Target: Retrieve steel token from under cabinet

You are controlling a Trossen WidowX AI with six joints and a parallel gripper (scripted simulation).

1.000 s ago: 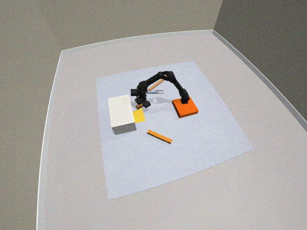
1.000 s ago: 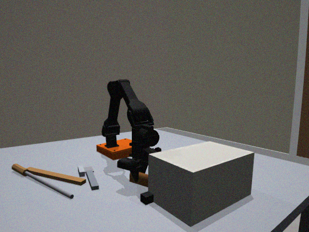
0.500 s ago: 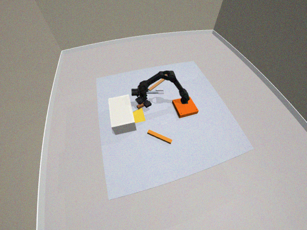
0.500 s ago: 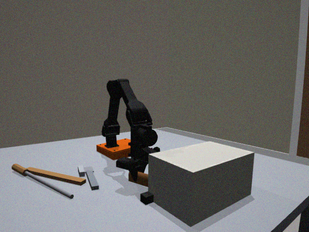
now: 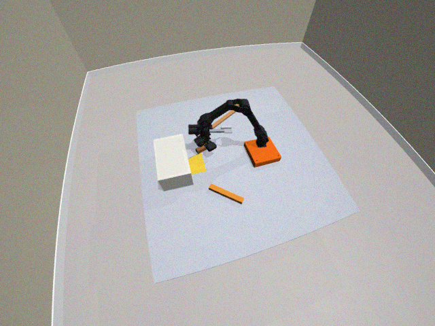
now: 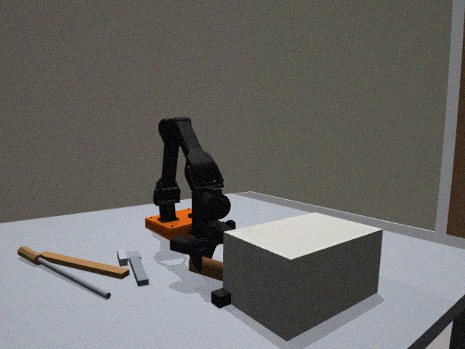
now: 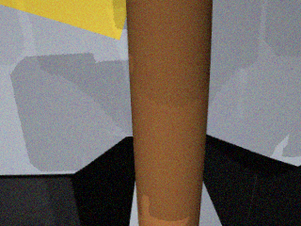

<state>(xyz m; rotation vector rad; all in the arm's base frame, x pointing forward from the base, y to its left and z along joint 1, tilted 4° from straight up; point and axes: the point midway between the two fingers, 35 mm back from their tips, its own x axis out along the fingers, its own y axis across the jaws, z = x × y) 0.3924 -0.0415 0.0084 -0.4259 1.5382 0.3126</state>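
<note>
My gripper [image 5: 206, 146] [image 6: 205, 259] [image 7: 165, 143] is shut on the brown wooden handle [image 5: 200, 150] [image 6: 213, 268] [image 7: 170, 85] of a tool, low over the table beside the cabinet's front. A thin rod [image 5: 192, 156] runs from the handle toward the cabinet in the top view; its far end is hidden. The white-topped cabinet [image 5: 172, 157] [image 6: 304, 281] stands on the table. The yellow marked area [image 5: 198, 164] [image 7: 66, 14] lies in front of it. The steel token and the vent slots are not visible.
A grey T-shaped tool [image 5: 221, 130] [image 6: 139, 271] and a wooden strip [image 5: 224, 118] [image 6: 84, 265] lie behind the arm. A rod with a wooden handle [image 6: 27, 254] lies beside them. An orange bar [image 5: 225, 193] lies on the other side. A small black block [image 6: 220, 297] is by the cabinet's corner.
</note>
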